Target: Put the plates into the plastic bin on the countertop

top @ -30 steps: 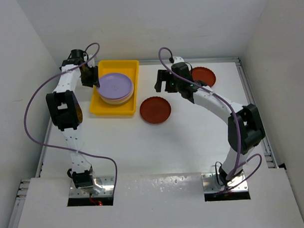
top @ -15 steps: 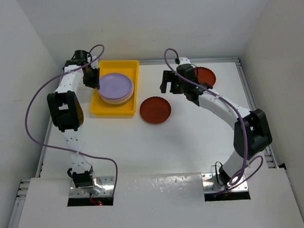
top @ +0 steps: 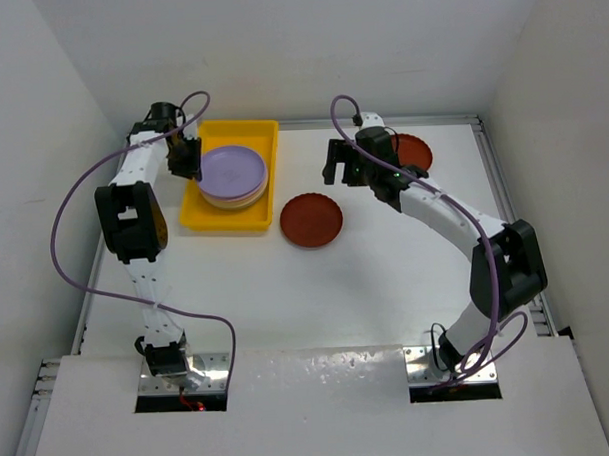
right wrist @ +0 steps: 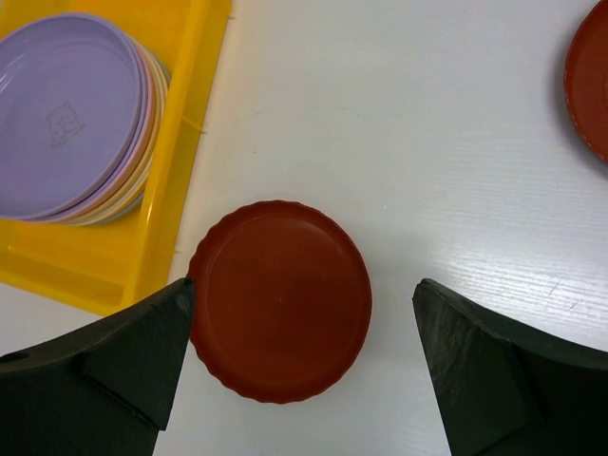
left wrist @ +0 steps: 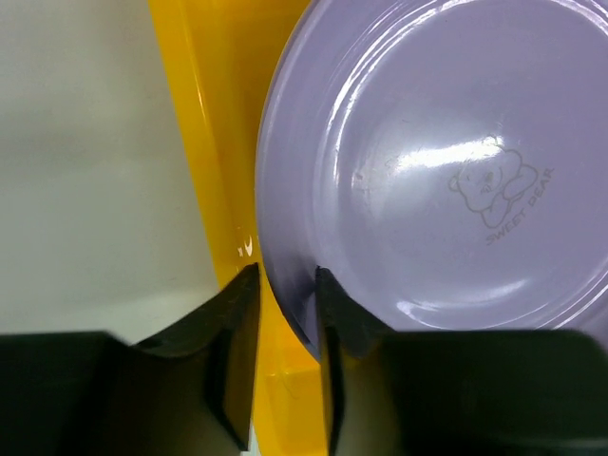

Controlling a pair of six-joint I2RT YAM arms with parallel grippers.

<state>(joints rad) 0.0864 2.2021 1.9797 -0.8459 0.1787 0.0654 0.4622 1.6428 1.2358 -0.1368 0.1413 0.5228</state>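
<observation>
The yellow plastic bin holds a stack of plates topped by a lilac plate; cream and pink rims show beneath it in the right wrist view. My left gripper is at the bin's left wall, its jaws slightly open around the lilac plate's rim, which rests on the stack. A dark red-brown fluted plate lies on the white countertop right of the bin. My right gripper is wide open and empty, hovering behind and to the right of that plate. A second red-brown plate lies at the back right.
Metal rails edge the countertop, with white walls close behind and at both sides. The bin's left wall runs right beside my left fingers. The second red-brown plate shows at the right edge of the right wrist view.
My left gripper has edged slightly toward the front. My right arm has shifted a little right, still open. The plates have not moved.
</observation>
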